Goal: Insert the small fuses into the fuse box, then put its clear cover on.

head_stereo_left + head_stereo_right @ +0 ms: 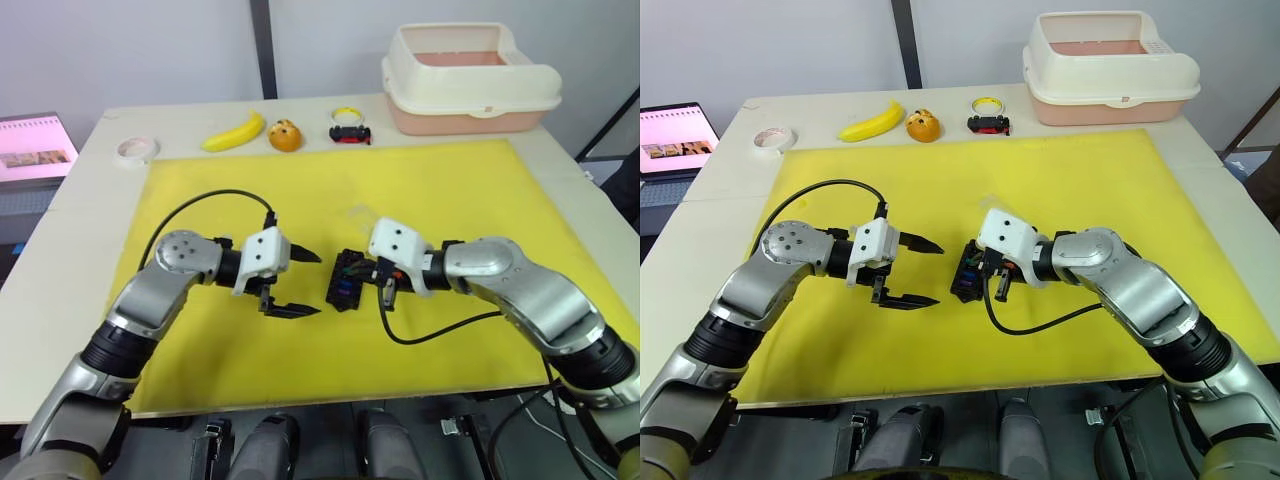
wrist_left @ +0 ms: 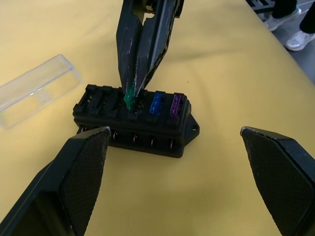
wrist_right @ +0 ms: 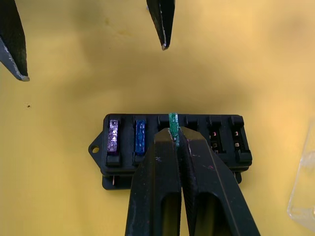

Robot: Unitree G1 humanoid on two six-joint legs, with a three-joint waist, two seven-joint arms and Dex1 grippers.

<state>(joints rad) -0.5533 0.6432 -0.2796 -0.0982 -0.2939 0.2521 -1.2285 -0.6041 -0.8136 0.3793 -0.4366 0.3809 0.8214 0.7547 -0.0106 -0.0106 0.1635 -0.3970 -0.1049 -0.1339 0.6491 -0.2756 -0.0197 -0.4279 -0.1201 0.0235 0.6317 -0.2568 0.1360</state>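
- The fuse box (image 3: 172,147) lies on the yellow mat (image 1: 420,200) near the middle of the desk (image 1: 80,200), slots facing up so fuses can drop in from above
- A purple fuse (image 3: 112,135) and a blue fuse (image 3: 140,136) already sit side by side in the slots at one end; the slots at the other end look empty, so I judge the filling well short of done
- A green fuse (image 3: 173,124) stands upright over the third slot, next to the blue one, its lower edge at or just inside the slot mouth
- The right tool (image 3: 176,140) pinches that green fuse between fingers pressed together, coming down from above, which keeps the chip vertical for a straight push
- The clear cover (image 2: 37,91) lies flat on the mat just beside the box, at about 1 o'clock from it in the head views, apart from it and waiting for the last step
- The left tool (image 1: 296,282) hovers at 9 o'clock of the box, fingers spread wide and holding nothing, placed, I judge, to steady the box if it slides
- Along the desk's far edge, at 11 to 1 o'clock, sit a tape roll (image 1: 137,148), a banana (image 1: 235,132), an orange fruit (image 1: 285,135), a toy car (image 1: 350,133) and a lidded bin (image 1: 470,80), well apart from the work
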